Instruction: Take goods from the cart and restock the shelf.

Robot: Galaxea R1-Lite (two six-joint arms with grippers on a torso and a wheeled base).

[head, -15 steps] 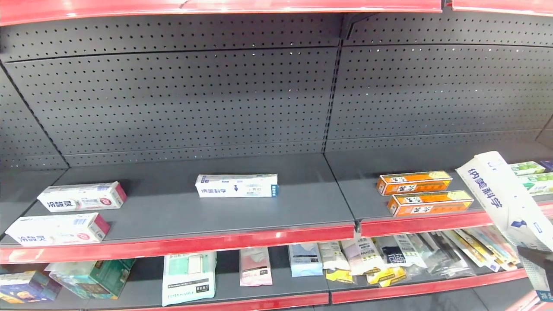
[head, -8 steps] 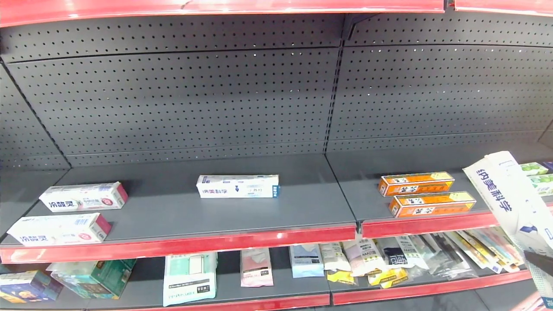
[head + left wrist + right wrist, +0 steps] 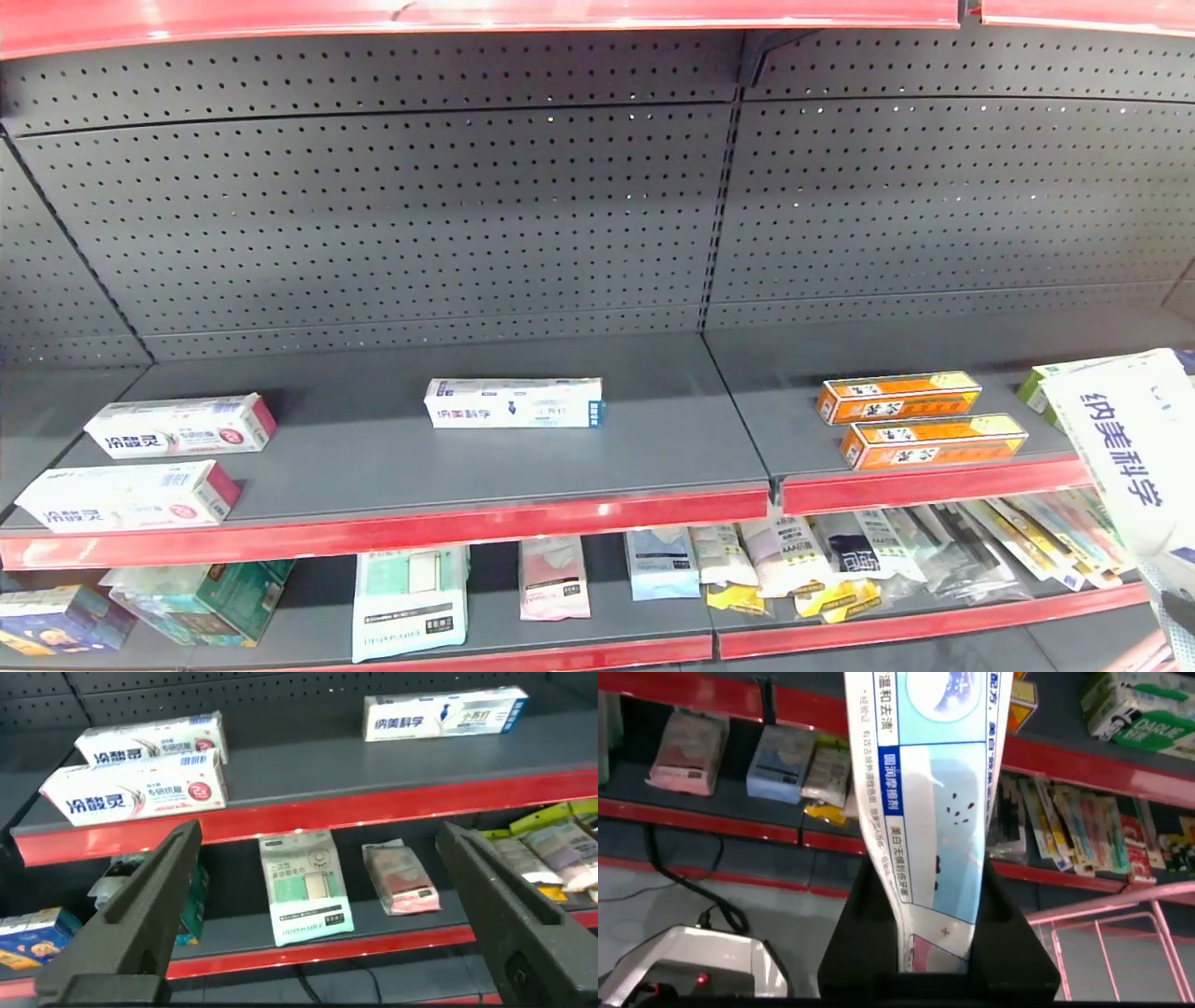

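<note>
Two states we record: right gripper (image 3: 938,891) clamps the toothpaste box (image 3: 1120,448) at 4 o'clock of the shelf (image 3: 448,462); left gripper (image 3: 318,905) stands open.

I see the long white-and-blue cardboard toothpaste box (image 3: 1125,448) off the right end of the grey metal shelf board (image 3: 373,457), in front of its red front lip. It stands steeply on end, leaning a little, with its printed face toward me. Its lower end is pinched between the black fingers of the right gripper (image 3: 936,919). Lying flat on that board I count a matching white-and-blue box (image 3: 513,402) mid-board, two white-and-pink boxes (image 3: 179,425) at the left end, one behind the other, and two orange boxes (image 3: 898,396) right of the middle, also one behind the other, all lengthwise along the lip
</note>
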